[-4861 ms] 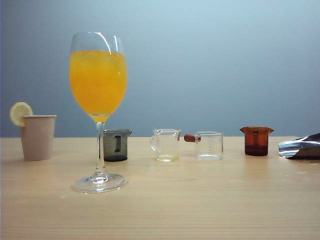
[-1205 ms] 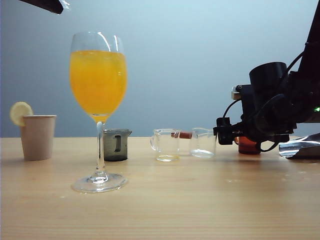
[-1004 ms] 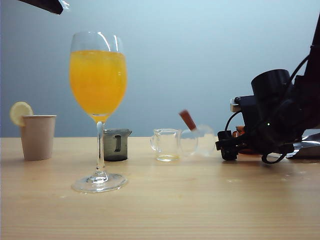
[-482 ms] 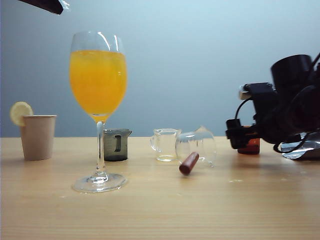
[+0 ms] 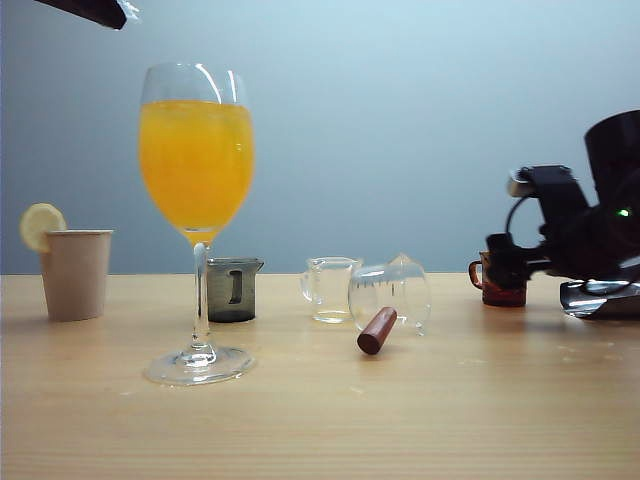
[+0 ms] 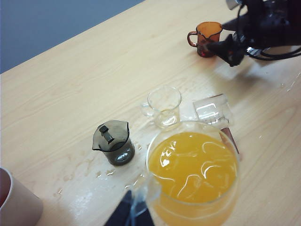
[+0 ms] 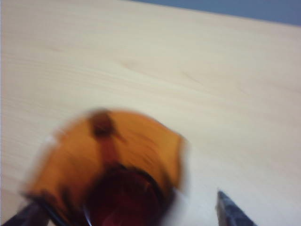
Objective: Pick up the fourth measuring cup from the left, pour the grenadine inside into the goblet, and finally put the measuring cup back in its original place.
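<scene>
The fourth measuring cup (image 5: 500,293), amber-brown with a side handle, stands at the right end of the row. Dark red grenadine (image 7: 123,203) lies in its bottom. My right gripper (image 5: 503,262) is open and straddles this cup (image 7: 108,155); one fingertip (image 7: 229,209) stands clear of its wall. The goblet (image 5: 196,170), tall, stemmed and full of orange juice, stands at the left front. My left gripper (image 6: 129,214) hangs high over the goblet (image 6: 193,169) as a dark edge, its jaws not readable.
The clear cup with the red-brown handle (image 5: 392,295) lies tipped on its side. A clear cup (image 5: 332,290) and a smoky grey cup (image 5: 232,290) stand left of it. A paper cup with lemon (image 5: 75,272) is at far left, crumpled foil (image 5: 600,298) at far right.
The clear cup with the red-brown handle has toppled and come to rest on its side, handle toward the front. My right gripper has swung right, onto the amber cup. The left arm is still.
</scene>
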`<state>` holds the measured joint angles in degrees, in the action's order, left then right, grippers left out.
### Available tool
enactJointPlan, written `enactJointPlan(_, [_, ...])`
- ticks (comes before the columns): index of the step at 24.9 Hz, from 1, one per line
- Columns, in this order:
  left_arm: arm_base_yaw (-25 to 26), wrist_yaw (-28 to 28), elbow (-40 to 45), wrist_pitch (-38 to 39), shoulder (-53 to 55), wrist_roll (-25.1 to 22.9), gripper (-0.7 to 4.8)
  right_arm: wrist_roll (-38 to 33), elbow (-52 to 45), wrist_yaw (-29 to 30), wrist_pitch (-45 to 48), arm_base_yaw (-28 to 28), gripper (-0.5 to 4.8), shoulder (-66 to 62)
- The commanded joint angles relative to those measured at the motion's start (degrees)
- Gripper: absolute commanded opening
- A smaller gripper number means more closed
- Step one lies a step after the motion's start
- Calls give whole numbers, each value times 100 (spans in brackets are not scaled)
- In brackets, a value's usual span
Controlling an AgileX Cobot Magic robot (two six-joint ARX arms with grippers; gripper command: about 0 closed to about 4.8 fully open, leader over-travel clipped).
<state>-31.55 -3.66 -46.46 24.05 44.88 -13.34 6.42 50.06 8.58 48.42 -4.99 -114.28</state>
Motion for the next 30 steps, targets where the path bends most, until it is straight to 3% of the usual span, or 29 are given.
enactJointPlan(1, [7, 0, -28, -61, 13, -15, -5, 116, 341, 273, -264, -26, 479, -162])
enactJointPlan(10, [7, 2, -28, -59, 13, -17, -5, 131, 525, 319, -299, 11, 479, -474])
enactJointPlan(14, [7, 0, -28, -55, 13, -15, -5, 129, 525, 492, -140, 13, 414, -474])
enactJointPlan(16, [7, 0, -28, -46, 13, -15, -5, 107, 525, 577, -155, 13, 337, -474])
enactJointPlan(24, [7, 0, -28, 114, 11, -17, -5, 0, 525, 647, -164, 13, 145, -472])
enactJointPlan(30, [7, -20, -33, 111, 7, -13, -5, -232, 518, 844, -365, -61, 144, -24])
